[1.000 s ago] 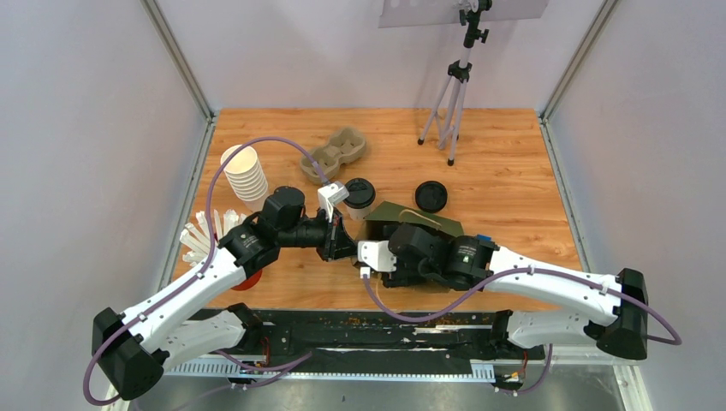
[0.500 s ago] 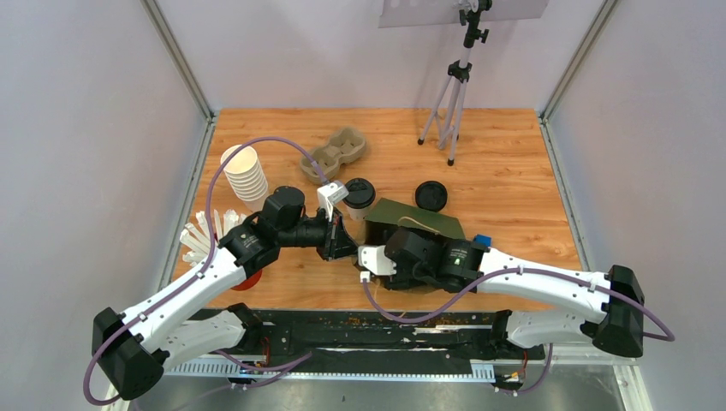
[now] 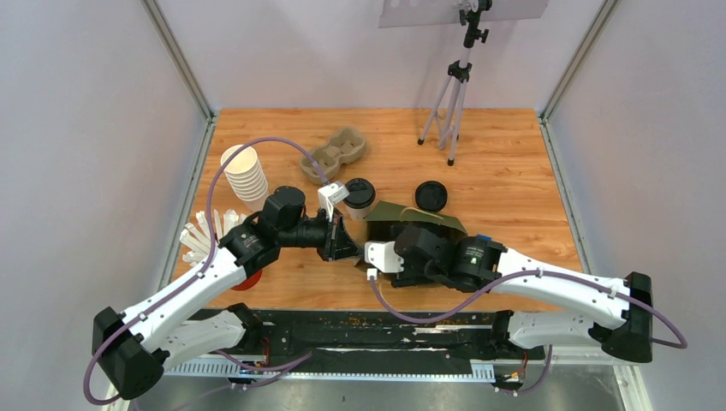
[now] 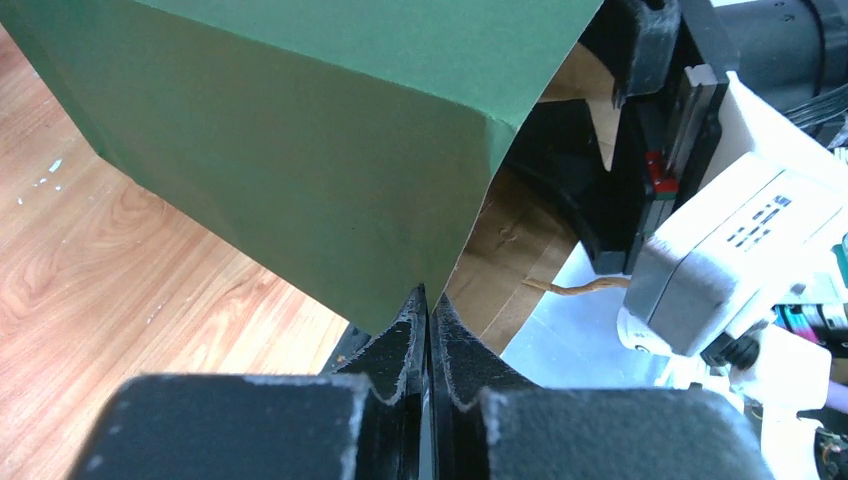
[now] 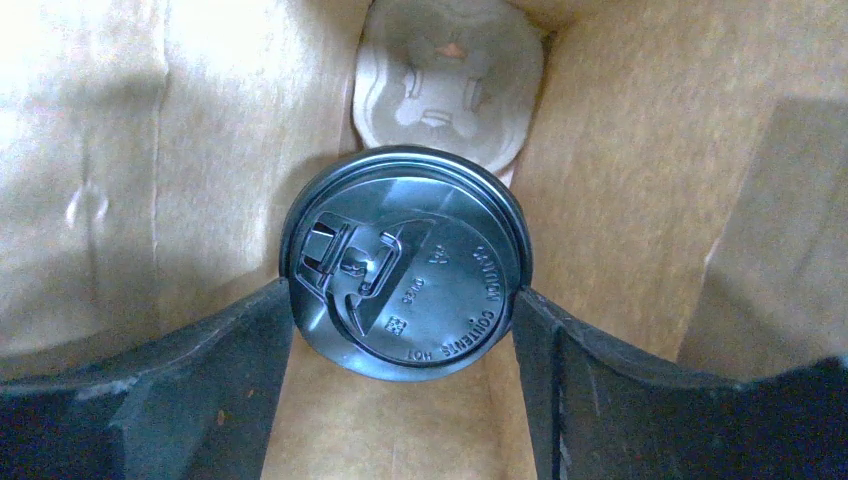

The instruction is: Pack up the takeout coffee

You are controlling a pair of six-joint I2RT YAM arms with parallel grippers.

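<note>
Left gripper (image 4: 428,308) is clamped hard on the dark green paper bag (image 4: 300,150), jaws pressed flat together with the bag's edge pinched between them. The brown lining shows just past the fold.

Over to the right gripper (image 5: 403,292): it is down inside the bag, brown paper walls on every side. Its jaws are spread wide, one against each side of the small paper cup with a round black plastic lid (image 5: 405,265), gripping it at the lid's rim. The cup's side colour is hidden from this angle. Beneath the cup, at the bag's bottom, lies a grey moulded-pulp cup carrier (image 5: 447,70).

From above, on the wooden table (image 3: 514,171), a white-sided paper cup (image 3: 360,195) with a black lid stands outside the bag, just behind the left gripper. Another round black lid (image 3: 431,196) sits just beyond the bag; whether a cup is under it cannot be told. A second pulp carrier (image 3: 334,154) lies farther back, near the stack of lidless white cups (image 3: 244,174).
</note>
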